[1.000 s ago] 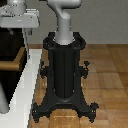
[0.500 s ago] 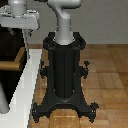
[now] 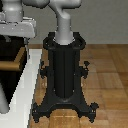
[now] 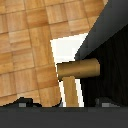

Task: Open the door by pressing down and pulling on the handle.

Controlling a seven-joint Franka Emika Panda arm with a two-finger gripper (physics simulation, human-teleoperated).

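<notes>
The door [image 4: 111, 48] is a very dark flat panel; in the exterior view it shows as a dark area [image 3: 11, 50] behind a white frame. The brass-tan handle [image 4: 78, 69] sticks out from it as a short bar, with its bent stub [image 4: 73, 93] running toward the camera. The handle [image 3: 14, 63] also shows at the exterior view's left, below the gripper's grey-white hand [image 3: 18, 25]. My gripper [image 4: 65, 104] is open. Its two dark fingertips [image 4: 22, 103] stand wide apart, on either side of the stub and short of the bar, touching nothing.
The black ribbed robot pedestal [image 3: 64, 75] with splayed feet stands mid-scene on a wooden parquet floor [image 3: 107, 75]. A white door frame or ledge [image 3: 25, 85] runs along the exterior view's left. A grey pole [image 3: 3, 102] stands at the lower left edge.
</notes>
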